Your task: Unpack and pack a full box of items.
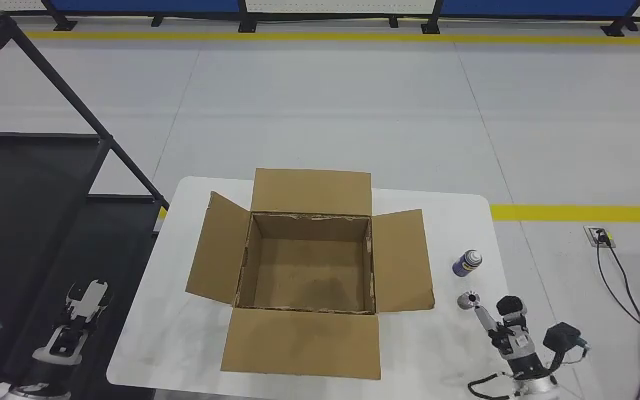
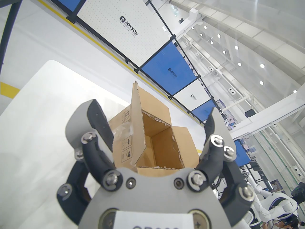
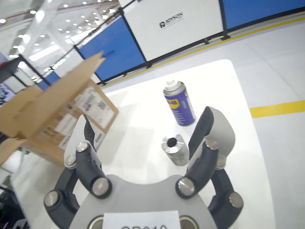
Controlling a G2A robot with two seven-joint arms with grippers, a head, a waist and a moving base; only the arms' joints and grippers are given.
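Both the left gripper (image 2: 155,110) and right gripper (image 3: 146,115) (near a spray can (image 3: 179,103)) have fingers spread wide, empty.

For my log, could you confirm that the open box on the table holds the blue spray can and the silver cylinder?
Not quite: the top view shows the open box empty; the blue spray can and the silver cylinder stand on the table beside it.

White table (image 1: 450,222) bears box (image 1: 305,272), spray can (image 1: 466,263), cylinder (image 1: 468,300).
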